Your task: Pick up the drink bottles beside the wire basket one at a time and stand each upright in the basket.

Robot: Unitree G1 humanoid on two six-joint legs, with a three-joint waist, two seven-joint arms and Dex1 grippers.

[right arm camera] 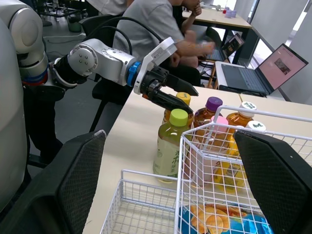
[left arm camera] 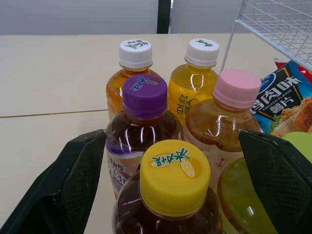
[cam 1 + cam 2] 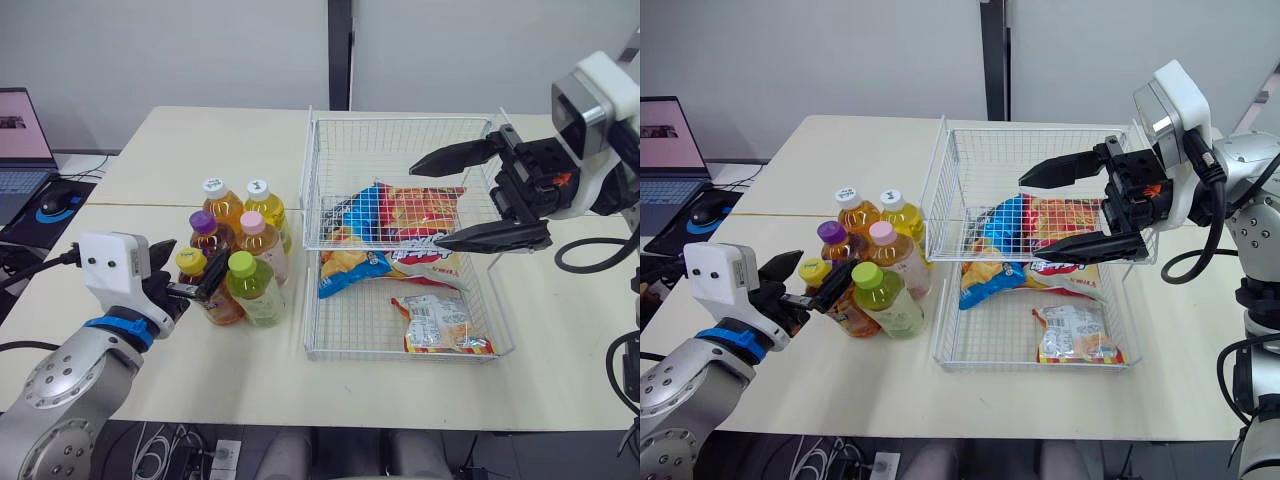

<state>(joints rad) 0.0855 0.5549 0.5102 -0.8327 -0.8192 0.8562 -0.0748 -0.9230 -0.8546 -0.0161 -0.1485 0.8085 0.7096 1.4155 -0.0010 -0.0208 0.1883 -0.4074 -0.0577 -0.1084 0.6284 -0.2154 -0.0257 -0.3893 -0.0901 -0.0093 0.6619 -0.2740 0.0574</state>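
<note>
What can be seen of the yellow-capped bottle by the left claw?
The yellow-capped bottle is small, of clear plastic, holding a dark brown drink; its yellow screw cap bears a lemon slice and green lettering. It stands upright on the table at the front of the bottle cluster, outside the wire basket. The purple-capped bottle stands behind it and the green-capped bottle crowds its side. The open left claw brackets its top; contact is unclear.
</note>
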